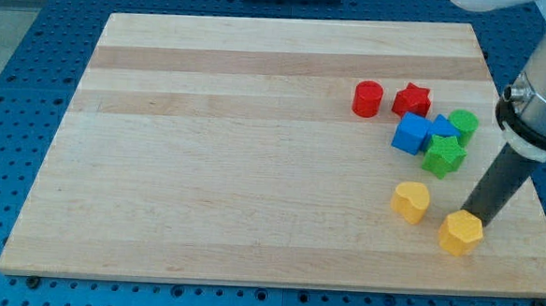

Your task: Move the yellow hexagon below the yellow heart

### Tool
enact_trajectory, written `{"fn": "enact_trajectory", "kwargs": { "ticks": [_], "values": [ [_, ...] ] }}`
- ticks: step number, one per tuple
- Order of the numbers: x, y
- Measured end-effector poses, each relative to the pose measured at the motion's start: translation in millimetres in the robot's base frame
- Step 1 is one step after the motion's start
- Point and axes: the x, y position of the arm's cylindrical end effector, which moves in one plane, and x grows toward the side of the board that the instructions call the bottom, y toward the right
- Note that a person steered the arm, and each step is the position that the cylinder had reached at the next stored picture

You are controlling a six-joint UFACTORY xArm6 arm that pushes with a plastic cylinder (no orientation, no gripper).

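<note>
The yellow hexagon (461,232) sits near the board's lower right corner. The yellow heart (411,201) lies just to its upper left, a small gap apart. My tip (473,219) comes down from the view's right and rests at the hexagon's upper right edge, touching or nearly touching it.
A cluster stands above the heart: a red cylinder (368,99), a red star (412,99), a blue cube (412,134), another blue block (442,127), a green star (443,155) and a green block (464,125). The wooden board (254,152) ends close to the hexagon's right and bottom.
</note>
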Motion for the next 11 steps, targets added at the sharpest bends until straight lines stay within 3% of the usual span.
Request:
{"fn": "enact_trajectory", "kwargs": {
  "ticks": [2, 4, 8, 11],
  "values": [
    [1, -7],
    [17, 29],
    [35, -24],
    [36, -23]
  ]
}}
